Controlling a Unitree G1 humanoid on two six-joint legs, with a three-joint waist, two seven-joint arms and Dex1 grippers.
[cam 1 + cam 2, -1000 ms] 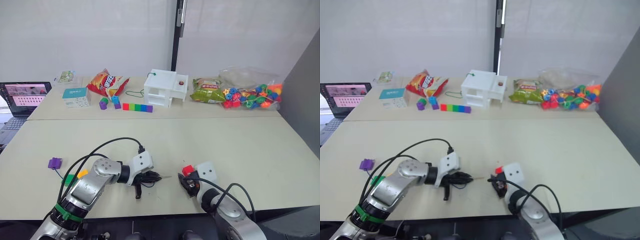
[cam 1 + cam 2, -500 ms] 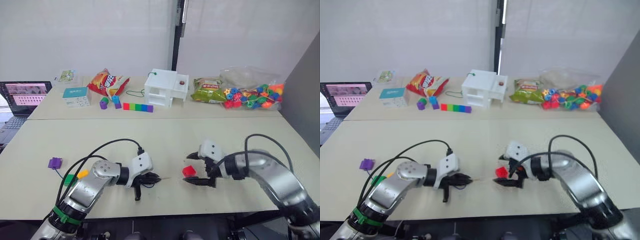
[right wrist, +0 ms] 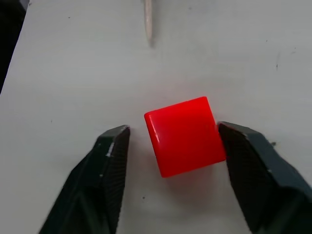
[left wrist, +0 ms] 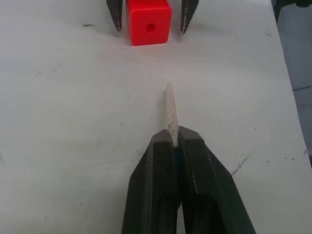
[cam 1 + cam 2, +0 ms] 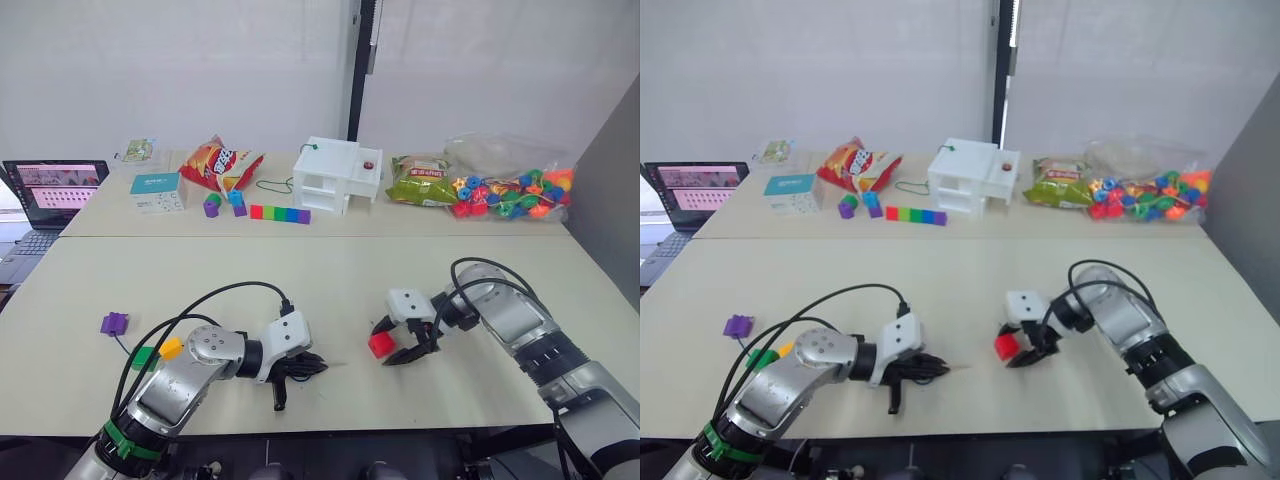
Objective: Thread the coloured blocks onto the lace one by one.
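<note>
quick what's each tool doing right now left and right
Left tool: shut on the lace, pale tip pointing at the red block.
Right tool: open, one finger on each side of the red block, which sits on the table.

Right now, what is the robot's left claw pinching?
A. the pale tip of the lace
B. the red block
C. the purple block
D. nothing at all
A: the left claw is shut on the lace, whose pale stiff tip sticks out toward the red block; that block sits on the table between the open fingers of the right claw.
</note>
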